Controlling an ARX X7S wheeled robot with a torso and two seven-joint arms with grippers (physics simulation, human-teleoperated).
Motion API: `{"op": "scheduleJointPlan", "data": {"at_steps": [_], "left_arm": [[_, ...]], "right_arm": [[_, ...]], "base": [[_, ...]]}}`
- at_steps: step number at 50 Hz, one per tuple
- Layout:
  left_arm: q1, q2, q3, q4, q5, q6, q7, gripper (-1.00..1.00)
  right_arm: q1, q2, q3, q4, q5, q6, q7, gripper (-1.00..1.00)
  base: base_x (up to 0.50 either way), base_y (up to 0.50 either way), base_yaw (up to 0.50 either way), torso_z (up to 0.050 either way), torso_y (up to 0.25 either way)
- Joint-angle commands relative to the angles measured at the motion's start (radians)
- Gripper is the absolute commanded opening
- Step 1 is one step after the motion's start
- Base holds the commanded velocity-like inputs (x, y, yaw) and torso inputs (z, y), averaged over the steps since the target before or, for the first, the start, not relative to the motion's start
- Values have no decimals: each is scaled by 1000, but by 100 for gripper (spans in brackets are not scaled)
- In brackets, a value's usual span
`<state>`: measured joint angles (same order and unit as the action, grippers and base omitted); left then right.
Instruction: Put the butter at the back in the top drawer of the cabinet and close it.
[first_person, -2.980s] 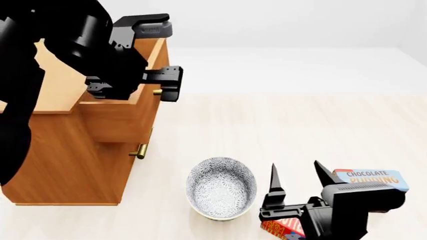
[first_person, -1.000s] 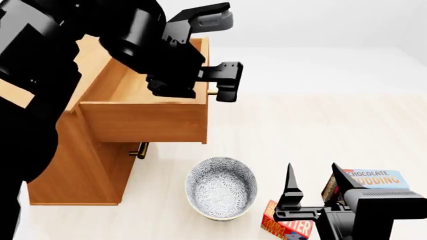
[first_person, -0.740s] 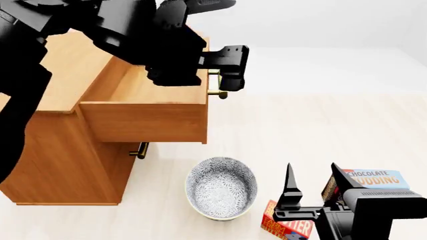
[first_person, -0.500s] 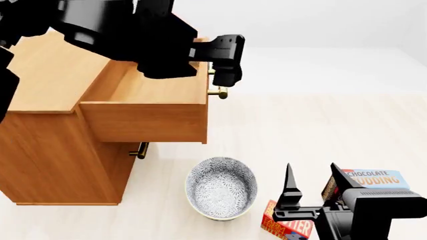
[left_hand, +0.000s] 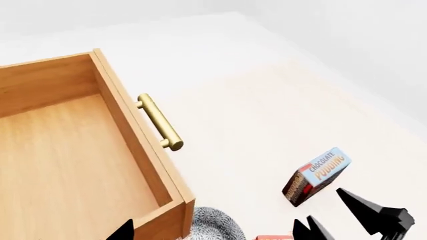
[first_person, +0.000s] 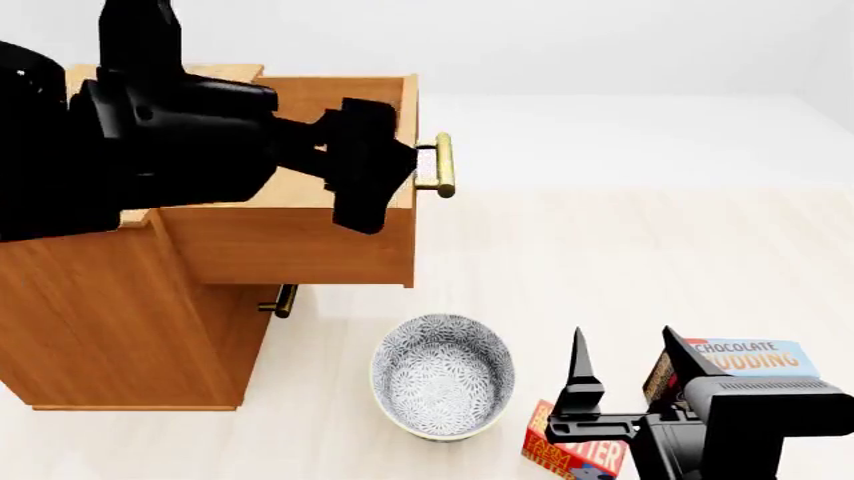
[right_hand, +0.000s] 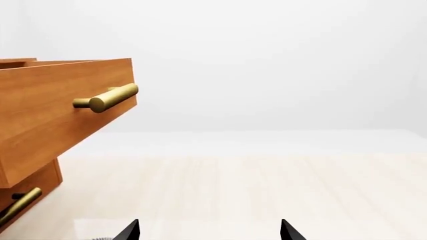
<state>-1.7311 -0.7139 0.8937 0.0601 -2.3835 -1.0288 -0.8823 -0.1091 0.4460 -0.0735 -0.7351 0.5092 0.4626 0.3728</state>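
Three views, shared top drawer (first_person: 300, 235)

The light is bright, even and diffuse across all three views, with no single source evident. Shadows are faint: a soft dark patch lies on the floor (first_person: 641, 250) under the open top drawer (first_person: 294, 245) and around the bowl (first_person: 442, 375). The brass handle (left_hand: 160, 122) shows a mild sheen, without harsh glare. Edges are crisp throughout, free of blur or visible distortion. The pale background fades into a hazy, washed-out white.
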Motion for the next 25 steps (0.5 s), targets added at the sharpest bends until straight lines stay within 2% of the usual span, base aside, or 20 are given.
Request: {"op": "scheduleJointPlan", "data": {"at_steps": [1,17,25], "left_arm": [[122,-171,-130,328,24,140,-37,100],[433,-435,-362,721,235,375,65,100],[547,-543,-431,791,273,461,131,100]], "right_arm": [[1,7,1,-11,5,13,11,100],[2,32,22,-44,43,51,26,100],[40,115,82,-115,165,193,53,100]], "base": [[0,0,0,0,0],[0,0,0,0,0],[0,0,0,0,0]]}}
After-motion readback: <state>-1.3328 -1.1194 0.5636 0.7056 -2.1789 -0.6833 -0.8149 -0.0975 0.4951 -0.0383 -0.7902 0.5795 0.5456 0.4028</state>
